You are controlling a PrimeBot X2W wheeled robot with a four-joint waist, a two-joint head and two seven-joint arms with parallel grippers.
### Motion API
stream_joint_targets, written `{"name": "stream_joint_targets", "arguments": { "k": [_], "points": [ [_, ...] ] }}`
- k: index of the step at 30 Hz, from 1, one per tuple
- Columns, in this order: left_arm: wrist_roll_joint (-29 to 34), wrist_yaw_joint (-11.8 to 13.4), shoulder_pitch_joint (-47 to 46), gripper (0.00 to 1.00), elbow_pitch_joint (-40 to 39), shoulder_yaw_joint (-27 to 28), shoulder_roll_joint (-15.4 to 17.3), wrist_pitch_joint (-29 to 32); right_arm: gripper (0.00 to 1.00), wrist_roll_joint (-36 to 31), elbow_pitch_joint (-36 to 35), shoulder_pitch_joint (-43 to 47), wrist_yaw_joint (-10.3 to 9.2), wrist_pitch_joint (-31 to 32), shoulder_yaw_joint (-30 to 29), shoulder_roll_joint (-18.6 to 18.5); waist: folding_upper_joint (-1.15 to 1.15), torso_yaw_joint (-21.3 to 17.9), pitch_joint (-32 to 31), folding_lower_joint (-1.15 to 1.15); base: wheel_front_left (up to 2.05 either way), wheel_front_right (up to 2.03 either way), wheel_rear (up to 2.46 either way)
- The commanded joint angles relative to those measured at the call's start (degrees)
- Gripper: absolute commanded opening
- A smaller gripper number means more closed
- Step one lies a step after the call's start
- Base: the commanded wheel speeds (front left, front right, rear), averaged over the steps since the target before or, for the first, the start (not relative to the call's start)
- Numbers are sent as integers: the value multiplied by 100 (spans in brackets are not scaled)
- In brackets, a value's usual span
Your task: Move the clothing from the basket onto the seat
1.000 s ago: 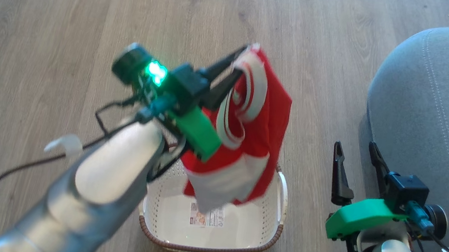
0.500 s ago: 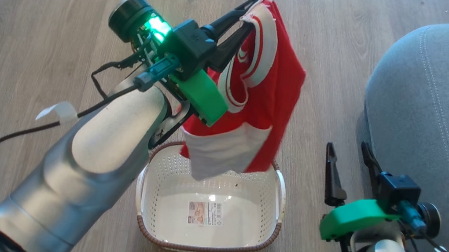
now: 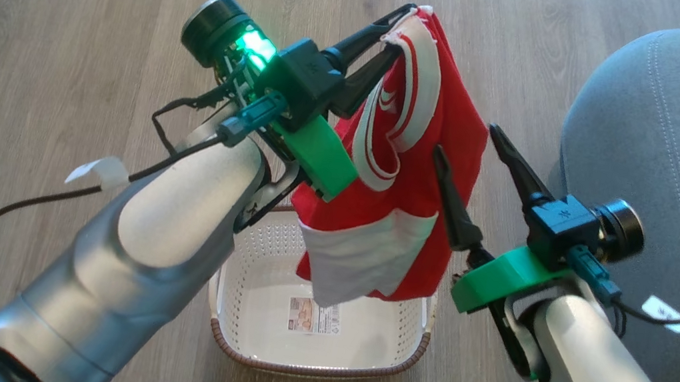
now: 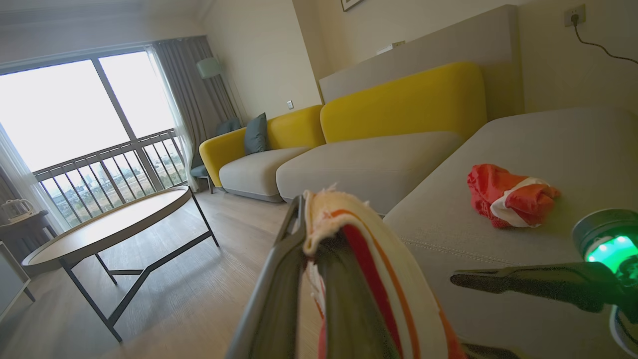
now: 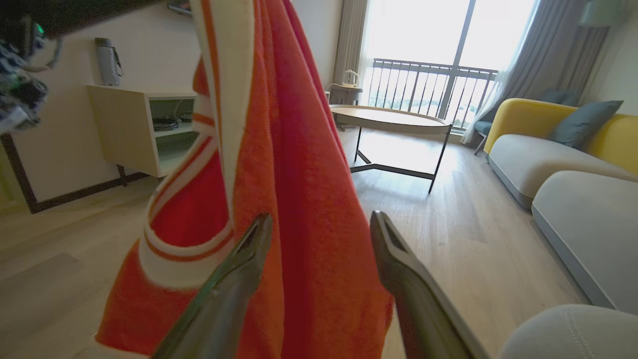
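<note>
left gripper [image 3: 399, 31] clenched on white band of red garment [image 3: 431, 164]; it hangs over basket [image 3: 313, 367], 12 o'clock rim. right gripper [image 3: 465, 141] released, at garment's 3 o'clock edge. grey seat [image 3: 672, 133] at 3 o'clock.

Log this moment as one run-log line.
left claw: shut on garment by its white band | garment: hanging over basket | right claw: open, at garment's side | seat: another red garment lying there

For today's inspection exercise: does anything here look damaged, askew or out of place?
The white band of the hanging red garment looks frayed where the left gripper pinches it. Otherwise nothing stands out.
</note>
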Motion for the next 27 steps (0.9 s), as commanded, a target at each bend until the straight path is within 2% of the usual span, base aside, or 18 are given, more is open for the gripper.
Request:
{"name": "stream_joint_targets", "arguments": {
  "k": [1,5,10,17,23,24,25,26,27],
  "points": [
    [-50,-36,-295,0,-207,191,103,-29,100,70,-261,-185,13,-28,174,-64,0,13,8,0,0,0,0],
    [-66,-36,-292,0,-225,122,76,-29,100,328,-338,-367,13,-28,666,-265,0,62,28,0,0,0,0],
    [-109,-36,-283,0,-230,42,48,-29,100,690,202,-639,13,-28,1331,-425,0,131,4,0,0,0,0],
    [-184,-36,-273,0,-225,-99,21,-29,100,1118,1056,-1152,13,-28,1976,-363,0,226,-3,0,0,0,0],
    [-293,-36,-267,0,-211,-240,3,-29,100,1862,1905,-1719,13,66,2855,-192,0,285,-3,0,0,0,0],
    [-310,-36,-266,0,-213,-263,-2,-29,97,1999,2000,-1796,13,59,2969,-157,0,299,-2,0,0,0,0],
    [-322,-36,-265,0,-216,-277,-7,-29,31,2085,2082,-1886,13,44,3055,-140,0,311,-1,0,0,0,0],
    [-333,-36,-260,0,-215,-288,-10,-29,0,2160,2147,-1957,13,24,3103,-122,0,322,-2,0,0,0,0],
    [-347,-36,-252,0,-208,-294,-11,-29,0,2249,2204,-1999,13,10,3137,-105,0,326,-2,0,0,0,0]
  ]
}}
